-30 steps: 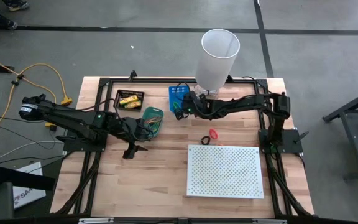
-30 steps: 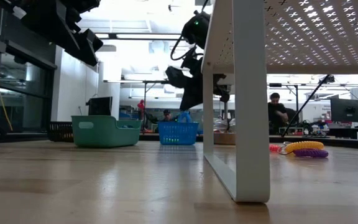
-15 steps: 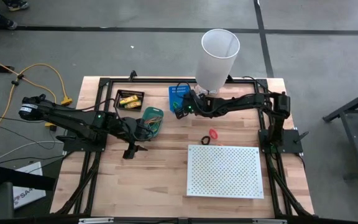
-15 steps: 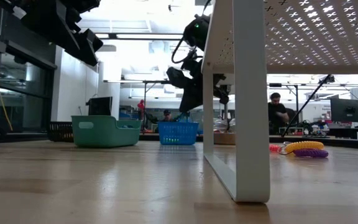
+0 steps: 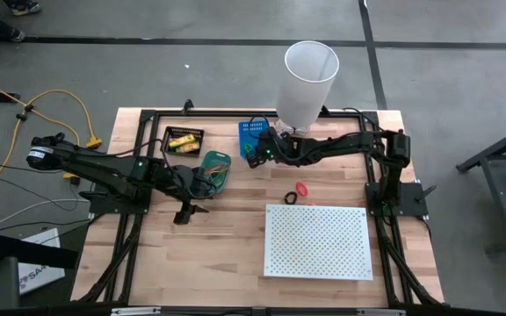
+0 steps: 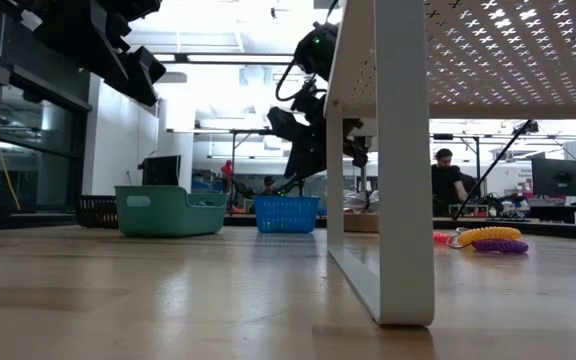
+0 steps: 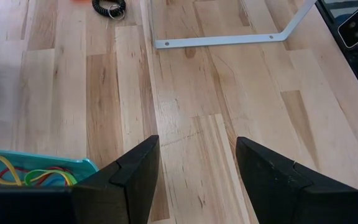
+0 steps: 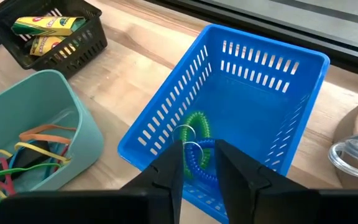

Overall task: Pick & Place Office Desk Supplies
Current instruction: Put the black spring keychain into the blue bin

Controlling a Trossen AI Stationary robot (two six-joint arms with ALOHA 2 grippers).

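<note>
Right gripper [image 8: 199,167] poised over blue basket [image 8: 166,112], at 12 o'clock on table [image 5: 218,254]. Fingers parted a little; green-and-blue coil [image 8: 199,127] down in basket, showing through the gap. Cannot tell whether fingertips touch it.

Left gripper [image 7: 197,168] at 9 o'clock, above bare wood, fingers about half open, nothing between them.

Teal bin [image 8: 92,149] just beside blue basket, toward 10 o'clock from centre; red, orange, yellow and green rubber bands [image 8: 36,146] heaped inside. Black basket [image 8: 79,43] at 11 o'clock, holding yellow packs [image 8: 45,26].

Near centre, slightly toward 3 o'clock: red coil [image 5: 301,188] and black coil [image 5: 290,198], loose on wood, close together. Just past them at 5 o'clock, board [image 5: 316,241]. White bin [image 5: 308,79] at 1 o'clock on far edge, beside right arm.
</note>
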